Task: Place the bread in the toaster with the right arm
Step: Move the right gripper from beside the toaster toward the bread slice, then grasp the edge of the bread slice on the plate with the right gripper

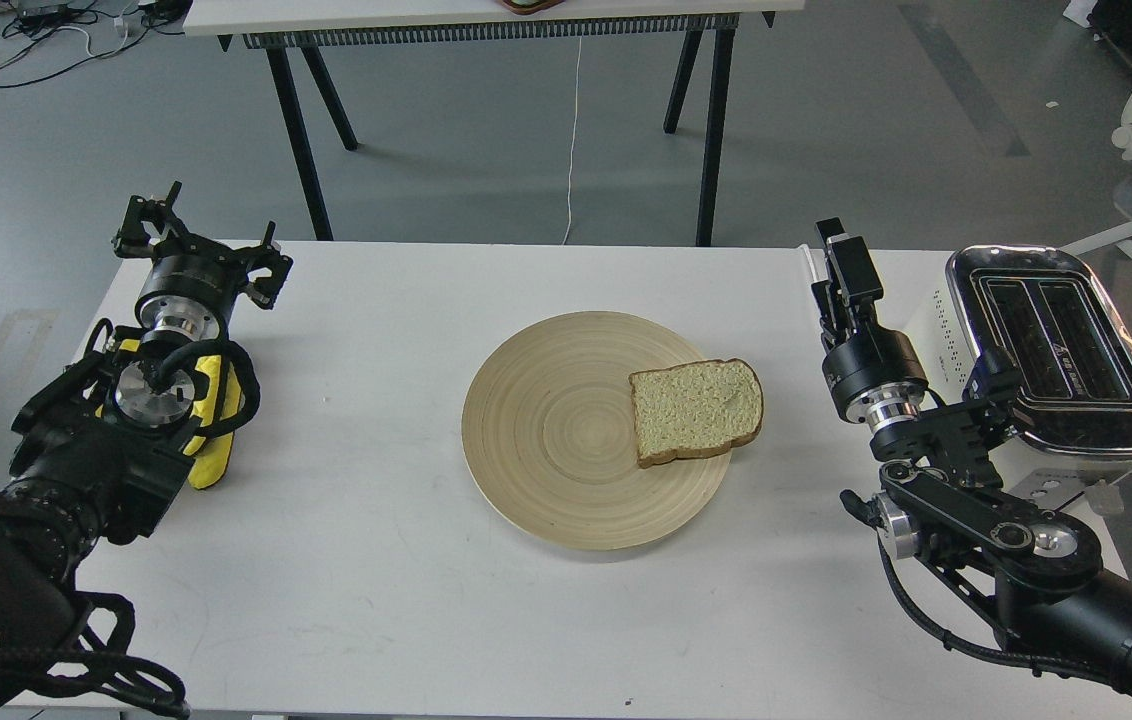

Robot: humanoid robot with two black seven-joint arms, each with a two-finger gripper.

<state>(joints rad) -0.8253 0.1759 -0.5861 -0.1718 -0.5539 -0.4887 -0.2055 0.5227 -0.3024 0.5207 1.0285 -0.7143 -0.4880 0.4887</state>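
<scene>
White bench [346, 560] fills the head view, scanned left to right. At far left the left pincer [191, 235] hovers over the bench's back corner, its fingers spread and empty, on a black arm with a yellow part. Well to the right of it sits a round wooden plate [546, 430]. The bread [696, 410] lies flat on the plate's right side, one corner overhanging the rim, nearer the viewer and to the left of the right pincer [841, 262]. That pincer points away from the viewer, grasping nothing; I cannot tell whether its fingers are fully clenched or how far apart they are. The right arm is bent at the elbow, with its wrist raised. Just right of this pincer stands the toaster [1056, 350], both slots empty. The slice looks light, soft and easily crushed; a gentle pinch across the overhanging crust edge seems best.
</scene>
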